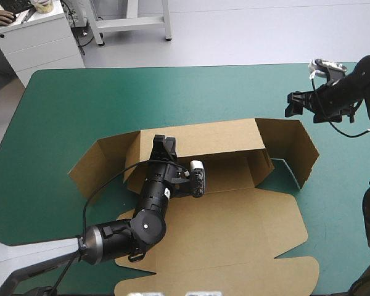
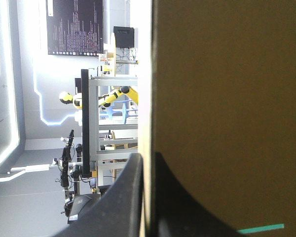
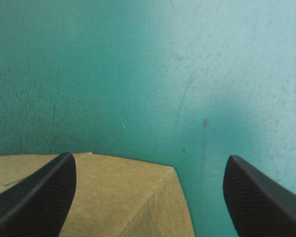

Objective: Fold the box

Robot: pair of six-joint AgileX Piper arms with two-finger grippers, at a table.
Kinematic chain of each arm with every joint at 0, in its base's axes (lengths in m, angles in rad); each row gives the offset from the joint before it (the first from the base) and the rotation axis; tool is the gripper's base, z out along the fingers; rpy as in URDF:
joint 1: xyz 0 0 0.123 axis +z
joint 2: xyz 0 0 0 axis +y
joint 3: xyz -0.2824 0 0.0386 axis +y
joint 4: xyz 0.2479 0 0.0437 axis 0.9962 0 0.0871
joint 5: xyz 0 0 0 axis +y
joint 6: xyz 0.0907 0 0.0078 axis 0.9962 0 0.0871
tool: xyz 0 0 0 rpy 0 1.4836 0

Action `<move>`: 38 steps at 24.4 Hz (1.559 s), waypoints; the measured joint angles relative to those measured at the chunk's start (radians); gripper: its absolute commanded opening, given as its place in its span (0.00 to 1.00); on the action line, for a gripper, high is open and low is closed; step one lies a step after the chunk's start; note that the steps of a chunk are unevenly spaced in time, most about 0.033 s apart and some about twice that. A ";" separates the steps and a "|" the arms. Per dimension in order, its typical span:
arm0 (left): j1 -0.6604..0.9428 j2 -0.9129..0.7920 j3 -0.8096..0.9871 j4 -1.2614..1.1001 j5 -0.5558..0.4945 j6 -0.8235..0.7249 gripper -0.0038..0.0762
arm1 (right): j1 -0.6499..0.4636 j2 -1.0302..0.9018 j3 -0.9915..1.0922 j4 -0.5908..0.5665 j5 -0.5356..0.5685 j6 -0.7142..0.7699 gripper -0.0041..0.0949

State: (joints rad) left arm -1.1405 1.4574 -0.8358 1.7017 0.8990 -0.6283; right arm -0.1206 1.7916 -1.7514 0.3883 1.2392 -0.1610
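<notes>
The brown box (image 1: pixel 234 216) lies in the middle of the table, its long back wall raised and its lid flat toward the near edge. Side flaps angle out at its left and right ends. My left gripper (image 1: pixel 163 147) reaches over the floor of the box to the back wall's top edge. In the left wrist view the fingers (image 2: pixel 130 197) are all but shut, with the board (image 2: pixel 227 98) between them. My right gripper (image 1: pixel 294 105) hovers open above the cover, just beyond the right flap. In its own view the right gripper (image 3: pixel 150 158) stands wide apart over a corner of board (image 3: pixel 113 197).
Teal-green cover (image 1: pixel 172 92) stretches from the box to the table's far edge. A white cabinet (image 1: pixel 37 37) stands off the far left corner. The table's right edge lies close to the right arm.
</notes>
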 measured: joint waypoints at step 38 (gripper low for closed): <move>0.000 0.000 0.000 0.000 0.017 -0.005 0.04 | -0.001 -0.436 0.627 0.275 -0.181 -0.779 0.76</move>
State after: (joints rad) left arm -1.1405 1.4574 -0.8358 1.7017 0.9158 -0.6333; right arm -0.1217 1.3560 -1.1245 0.6629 1.0579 -0.9405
